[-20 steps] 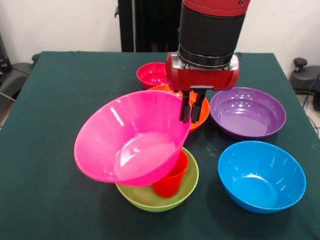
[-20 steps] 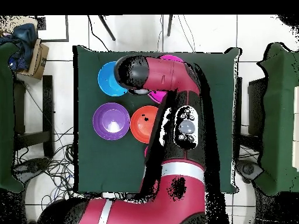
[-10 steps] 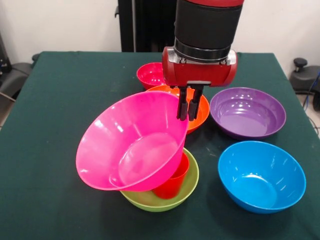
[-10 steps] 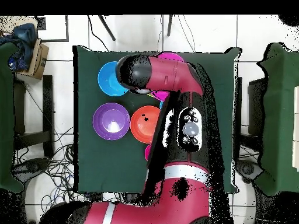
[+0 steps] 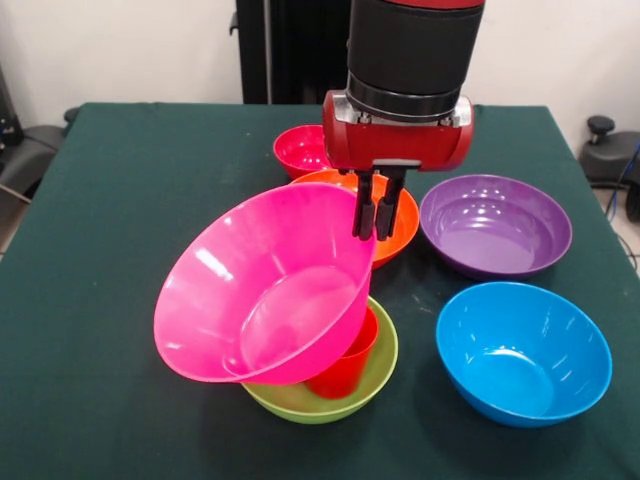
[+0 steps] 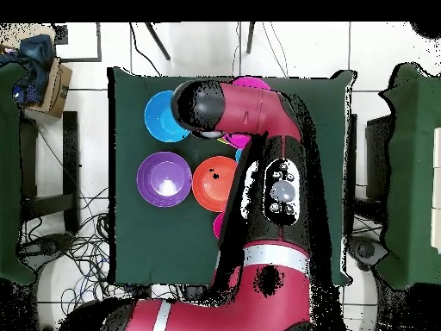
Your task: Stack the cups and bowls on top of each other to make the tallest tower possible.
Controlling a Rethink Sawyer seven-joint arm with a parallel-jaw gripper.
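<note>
Pincer (image 5: 374, 217) hangs straight down, nearly closed, beside tilted pink bowl (image 5: 265, 285).

Your inventory for this moment read as follows. Bowls, six:
- one hot pink bowl (image 5: 262, 285)
- one lime green bowl (image 5: 375, 372)
- one orange bowl (image 5: 400, 222)
- one purple bowl (image 5: 495, 225)
- one blue bowl (image 5: 523, 352)
- one small pink-red bowl (image 5: 303, 150), nearest the tabletop's far edge

Cups, one: a red cup (image 5: 345, 362). You had one table (image 5: 120, 200) carrying six of the seven pieces, the hot pink bowl being held above it. Other cups could not be counted; none showed in either view.
</note>
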